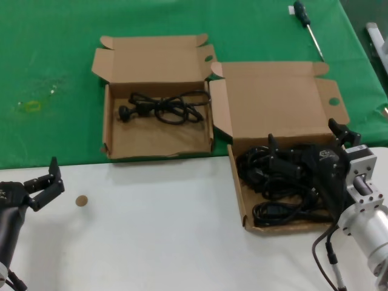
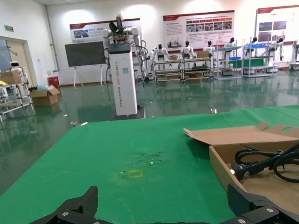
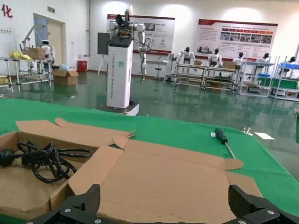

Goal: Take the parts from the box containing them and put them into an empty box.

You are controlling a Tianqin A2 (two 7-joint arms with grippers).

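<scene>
The larger brown box (image 1: 237, 193) stands at the right and holds a heap of black power cords (image 1: 276, 185). My right gripper (image 1: 306, 140) hangs over that heap, open, with nothing between its fingers. In the right wrist view the gripper (image 3: 163, 206) faces the box's broad lid (image 3: 159, 179). The smaller brown box (image 1: 159, 140) lies to the left on the green cloth, with one coiled cord (image 1: 165, 107) at its back; the left wrist view shows this cord (image 2: 268, 163) too. My left gripper (image 1: 43, 177) rests open at the table's near left corner, far from both boxes.
A screwdriver (image 1: 307, 25) lies on the green cloth (image 1: 48, 66) at the far right. A small brown disc (image 1: 81, 200) sits on the white table (image 1: 157, 236) near the left gripper. A faint yellow mark (image 1: 31, 107) shows on the cloth at the left.
</scene>
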